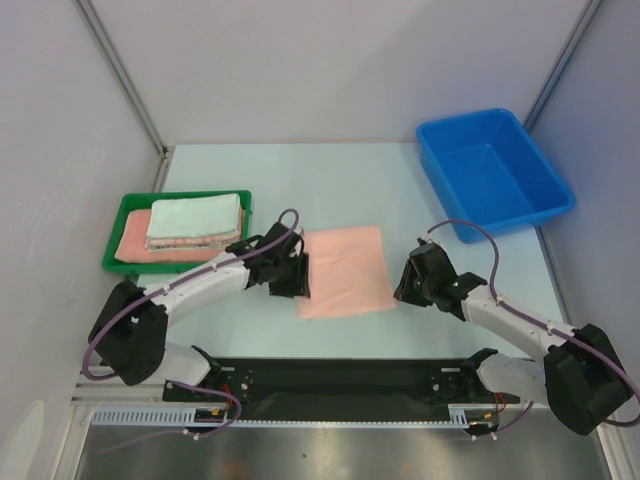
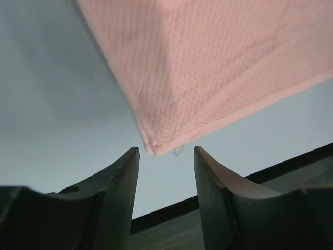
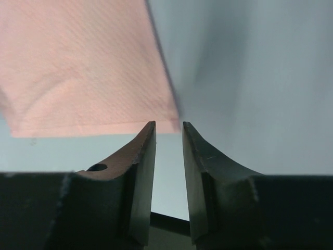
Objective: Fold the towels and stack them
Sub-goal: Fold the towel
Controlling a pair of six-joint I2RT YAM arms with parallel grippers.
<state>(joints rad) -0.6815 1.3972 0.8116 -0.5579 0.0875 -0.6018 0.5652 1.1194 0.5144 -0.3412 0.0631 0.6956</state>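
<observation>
1. Parted moderately and holding nothing, the left fingers (image 2: 112, 198) have their tips just short of the near-left corner of the salmon-pink towel (image 2: 208, 67). The right fingers (image 3: 138, 172) stand only narrowly apart, also empty, at its near-right corner.
2. This towel lies spread flat on the table (image 1: 300, 170) between the two arms. It is a slightly skewed rectangle with a fine woven texture, a stitched hem and a faint diagonal crease.
3. Its near edge lies close to the black strip (image 1: 340, 375) along the table's near side. Its far edge faces open table.
4. At the far left, a green tray (image 1: 180, 198) holds a folded stack: a white towel (image 1: 195, 218) on top of a folded pink towel (image 1: 135, 245).
5. At the far right, a blue bin (image 1: 440, 175) stands well apart from the spread towel.
</observation>
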